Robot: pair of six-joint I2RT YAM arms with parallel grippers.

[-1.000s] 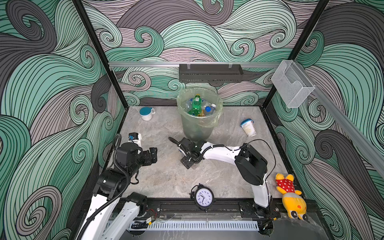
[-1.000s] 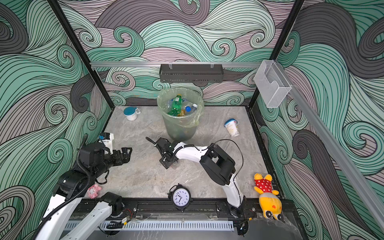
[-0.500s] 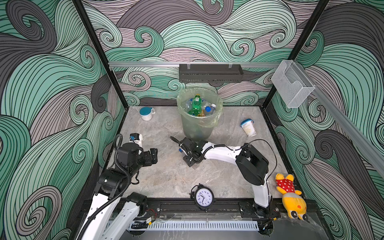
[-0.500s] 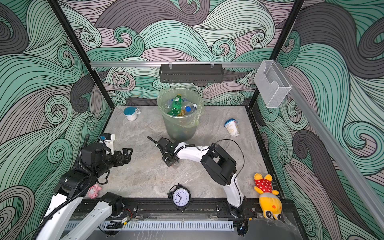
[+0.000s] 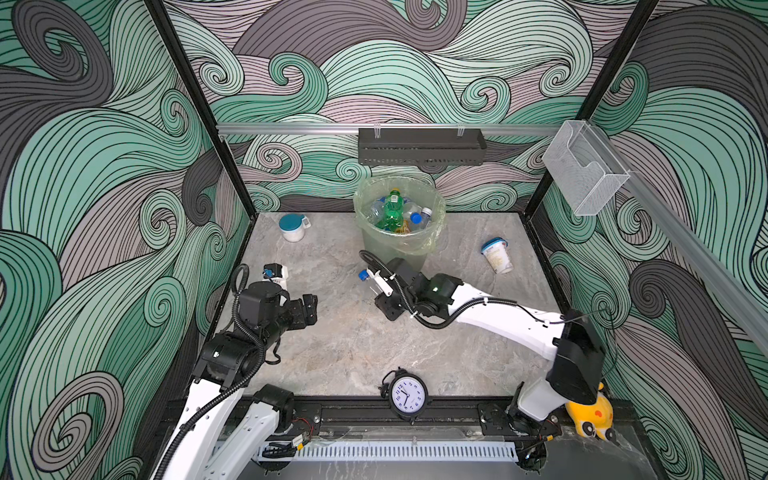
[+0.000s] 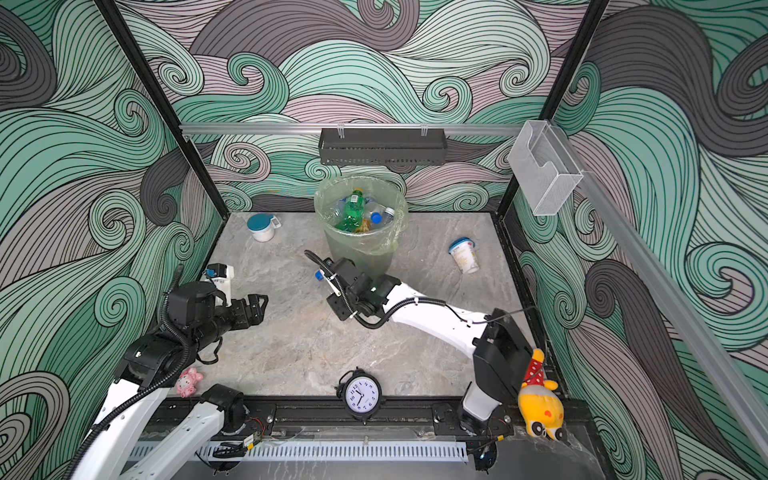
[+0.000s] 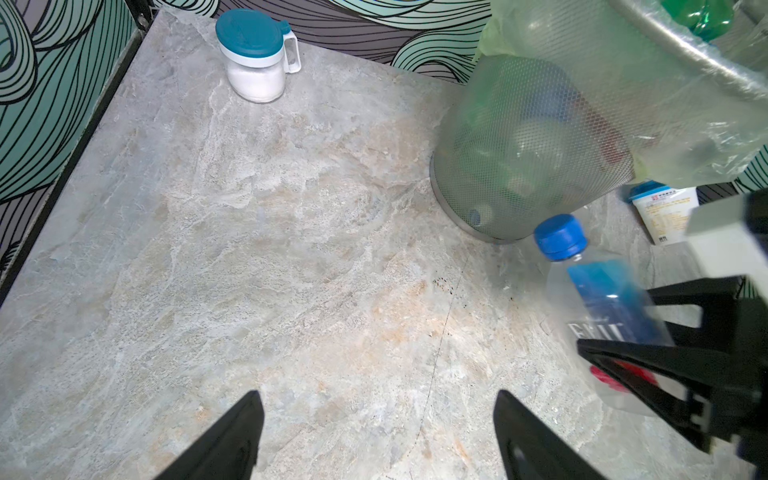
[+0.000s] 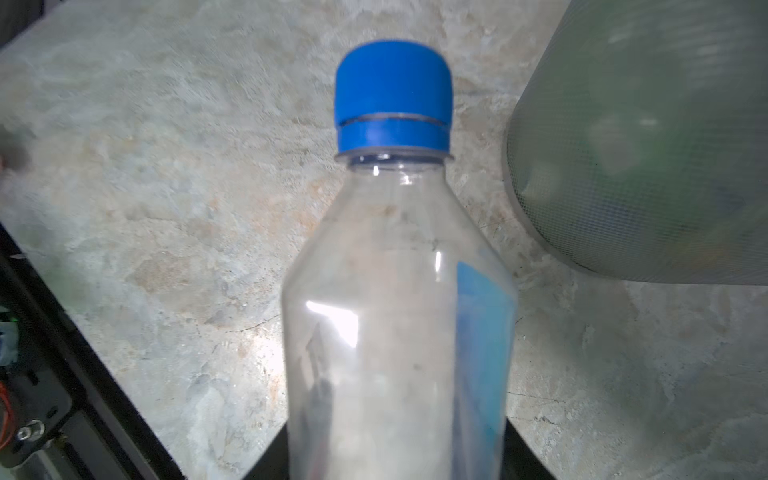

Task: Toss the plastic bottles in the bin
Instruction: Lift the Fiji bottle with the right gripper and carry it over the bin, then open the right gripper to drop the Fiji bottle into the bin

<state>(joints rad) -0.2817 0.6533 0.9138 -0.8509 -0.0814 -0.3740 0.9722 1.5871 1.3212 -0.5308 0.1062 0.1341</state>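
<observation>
You have a grey marbled table [image 5: 332, 345] with the bin [image 5: 384, 247] standing mid-way along its back edge and a white teal-lidded cup [image 5: 292, 227] upright near the back left corner. A white blue-lidded tub [image 5: 496, 255] lies on its side to the right of the bin. A small clock [image 5: 408, 394] stands at the front edge, and a pink toy [image 6: 189, 380] lies at the front left.

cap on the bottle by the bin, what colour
Blue: the bottle cap shows clearest in the right wrist view.
</observation>
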